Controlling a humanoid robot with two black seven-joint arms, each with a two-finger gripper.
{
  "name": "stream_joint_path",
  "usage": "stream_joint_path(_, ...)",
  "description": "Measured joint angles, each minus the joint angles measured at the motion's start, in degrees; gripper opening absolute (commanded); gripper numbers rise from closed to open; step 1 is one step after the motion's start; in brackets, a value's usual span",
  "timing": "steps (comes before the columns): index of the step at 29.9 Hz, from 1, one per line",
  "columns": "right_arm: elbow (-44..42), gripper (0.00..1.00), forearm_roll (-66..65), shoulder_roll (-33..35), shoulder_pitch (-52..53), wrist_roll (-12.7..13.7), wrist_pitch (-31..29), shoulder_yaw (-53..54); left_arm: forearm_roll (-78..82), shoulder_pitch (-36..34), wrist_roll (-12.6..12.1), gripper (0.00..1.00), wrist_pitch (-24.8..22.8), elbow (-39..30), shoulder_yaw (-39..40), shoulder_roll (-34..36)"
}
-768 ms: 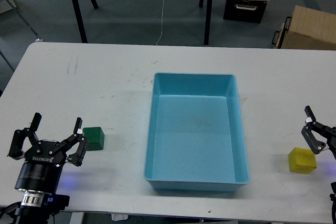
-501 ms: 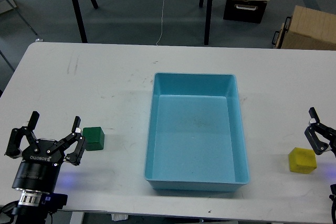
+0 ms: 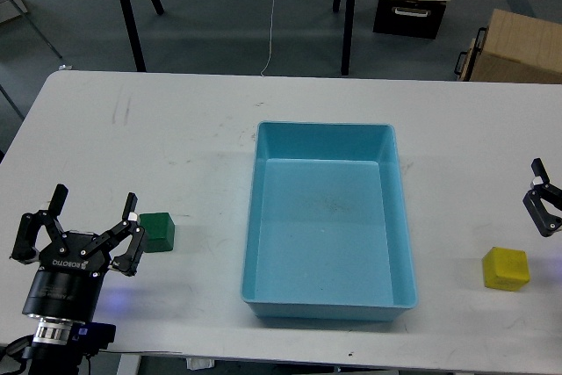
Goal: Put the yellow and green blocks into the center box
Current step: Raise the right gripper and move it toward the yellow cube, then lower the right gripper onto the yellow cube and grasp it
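Looking down at our white table, our left gripper has its fingers spread apart just beside the green block. Our right gripper, mostly cut off, cannot be judged; the yellow block sits below it, right of the empty blue box.

White lettering is showing on the black body of the left gripper, reading roughly "ROBOTIQ"; nothing else is carrying readable text.
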State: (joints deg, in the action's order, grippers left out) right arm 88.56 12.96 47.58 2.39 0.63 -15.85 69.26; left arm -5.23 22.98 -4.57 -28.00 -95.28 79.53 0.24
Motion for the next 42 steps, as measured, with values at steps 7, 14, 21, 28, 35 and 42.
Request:
stream_joint_path(7, 0.5, 1.00, -7.5, 12.6, 25.5, 7.4, 0.8, -28.5, 0.1, -0.1, 0.0, 1.00, 0.0, 0.4, -0.1, -0.2)
stream_joint_path(14, 1.1, 1.00, -25.5, 15.8, 50.7, 11.3, -0.8, -55.4, 0.1, -0.2, 0.0, 1.00, 0.0, 0.4, 0.0, -0.2)
stream_joint_path(21, 1.2, 1.00, -41.4, 14.8, 68.2, 13.1, -8.0, -77.8, 0.4, 0.0, 0.0, 1.00, 0.0, 0.5, -0.3, -0.2)
stream_joint_path(28, 0.9, 1.00, -58.1, 15.7, 68.4, 13.3, -10.4, -86.5, 1.2, 0.0, 0.0, 1.00, 0.0, 0.6, -0.8, -0.2)
stream_joint_path(35, 1.3, 1.00, -59.2, 16.4, 66.2, 13.7, -10.6, -86.4, 1.2, 0.1, 0.0, 1.00, 0.0, 1.3, -1.5, -0.2)
stream_joint_path(42, 1.2, 0.99, -60.3, 15.1, 63.6, 14.0, -8.4, -85.9, 1.2, 0.1, 0.0, 1.00, 0.0, 1.8, -1.6, -0.2)
